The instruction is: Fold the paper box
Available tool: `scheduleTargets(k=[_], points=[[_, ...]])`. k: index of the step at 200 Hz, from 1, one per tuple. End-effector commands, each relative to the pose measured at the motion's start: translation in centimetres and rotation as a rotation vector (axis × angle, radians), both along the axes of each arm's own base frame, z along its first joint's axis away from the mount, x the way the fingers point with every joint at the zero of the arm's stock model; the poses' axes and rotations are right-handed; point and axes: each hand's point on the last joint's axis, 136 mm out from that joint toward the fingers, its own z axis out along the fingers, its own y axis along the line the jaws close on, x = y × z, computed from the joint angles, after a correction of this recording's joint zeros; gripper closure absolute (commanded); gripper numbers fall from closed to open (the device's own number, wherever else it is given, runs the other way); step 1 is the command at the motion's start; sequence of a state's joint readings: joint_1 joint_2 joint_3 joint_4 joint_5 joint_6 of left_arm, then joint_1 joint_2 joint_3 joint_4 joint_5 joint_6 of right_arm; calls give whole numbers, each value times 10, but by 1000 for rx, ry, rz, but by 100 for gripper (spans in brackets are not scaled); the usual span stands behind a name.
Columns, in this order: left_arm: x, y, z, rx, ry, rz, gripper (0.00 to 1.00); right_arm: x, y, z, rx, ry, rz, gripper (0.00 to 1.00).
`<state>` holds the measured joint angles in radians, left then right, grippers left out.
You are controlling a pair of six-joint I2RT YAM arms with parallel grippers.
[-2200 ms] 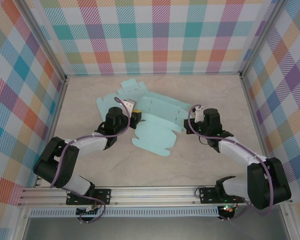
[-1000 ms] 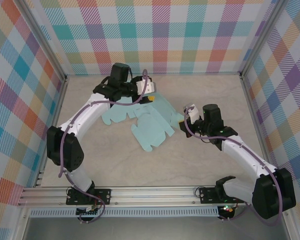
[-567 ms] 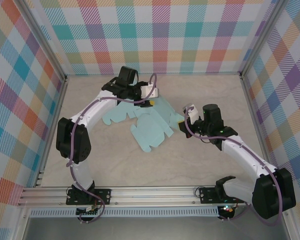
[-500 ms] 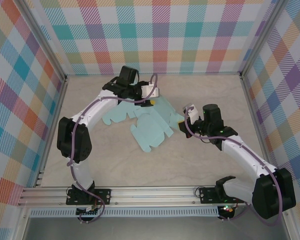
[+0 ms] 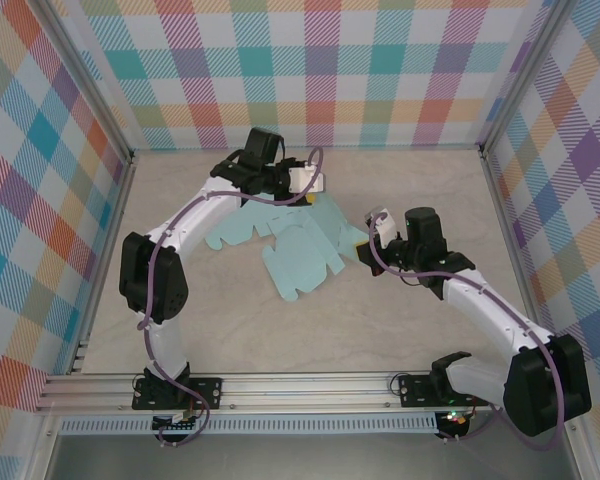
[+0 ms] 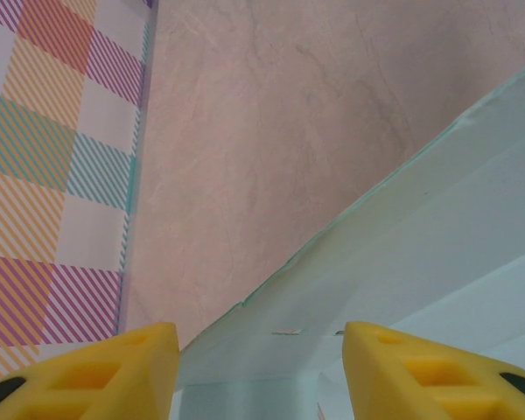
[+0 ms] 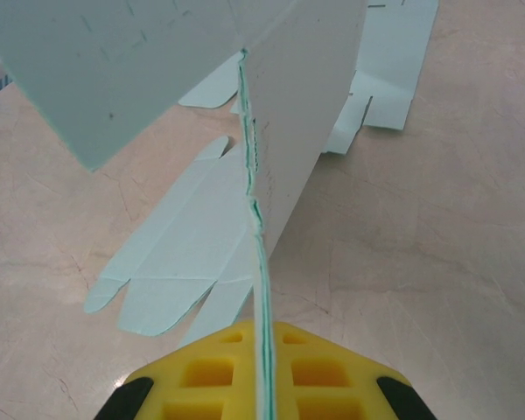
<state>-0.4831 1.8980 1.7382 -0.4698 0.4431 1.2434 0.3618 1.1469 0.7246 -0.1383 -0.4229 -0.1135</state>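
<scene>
the pale teal paper box (image 5: 302,262) lies mid-table (image 5: 310,340), one edge lifted. the right gripper (image 7: 261,339) is pinched on that edge. the left gripper (image 6: 258,348) stands apart astride a raised panel, near the plaid wall (image 6: 44,175).

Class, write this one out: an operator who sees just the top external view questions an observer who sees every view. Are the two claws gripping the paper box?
Operator: From above, has the right claw caught the paper box?
Observer: Yes. The right wrist view shows a panel edge pinched between its shut yellow fingers.
Operator: And the left claw?
Observer: The left wrist view shows its fingers apart, with a panel between them.
</scene>
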Motion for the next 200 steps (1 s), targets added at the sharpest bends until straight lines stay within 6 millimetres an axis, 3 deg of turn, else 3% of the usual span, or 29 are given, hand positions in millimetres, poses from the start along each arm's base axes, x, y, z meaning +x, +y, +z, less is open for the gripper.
scheduleTargets(k=[1, 141, 176, 200], points=[[2, -5, 20, -14, -53, -21, 48, 1, 10, 16, 27, -31, 45, 100], [12, -10, -11, 99, -21, -49, 51, 2, 10, 17, 26, -32, 48, 100], [17, -12, -14, 106, -29, -32, 82, 6, 9, 14, 17, -31, 29, 100], [17, -11, -16, 111, -23, -9, 94, 14, 2, 9, -13, -28, -29, 100]])
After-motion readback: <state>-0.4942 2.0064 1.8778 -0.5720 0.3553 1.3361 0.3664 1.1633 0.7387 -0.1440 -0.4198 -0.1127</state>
